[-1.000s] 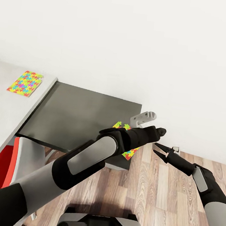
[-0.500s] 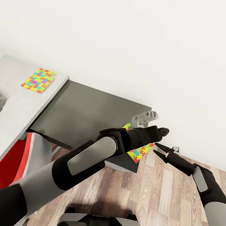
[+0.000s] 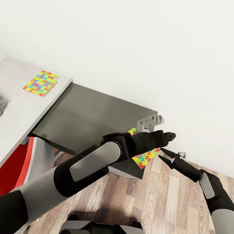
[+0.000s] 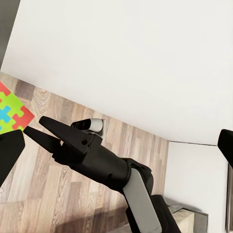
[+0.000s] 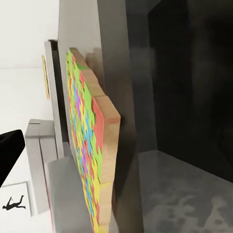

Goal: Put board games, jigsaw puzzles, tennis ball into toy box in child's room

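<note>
The tabletop [image 3: 95,118] spreads behind and left of both grippers, its dark wing nearest them. A puzzle [image 3: 145,157] pokes out past the wing's near corner, just under the left gripper [image 3: 168,135], whose jaws are hidden, so its grip cannot be told. A second puzzle [image 3: 41,83] lies flat far to the left. The right gripper [image 3: 165,154] hangs just right of the first puzzle, jaws parted, apparently empty

Matt dark grey table wing [image 3: 95,118] beside a smooth pale grey top [image 3: 16,109]. Jigsaw puzzle [image 5: 92,160] shows a raw wooden edge under bright printed pieces. Floor [image 3: 164,209] is grained wood planks. Arms are glossy black and grey plastic.
</note>
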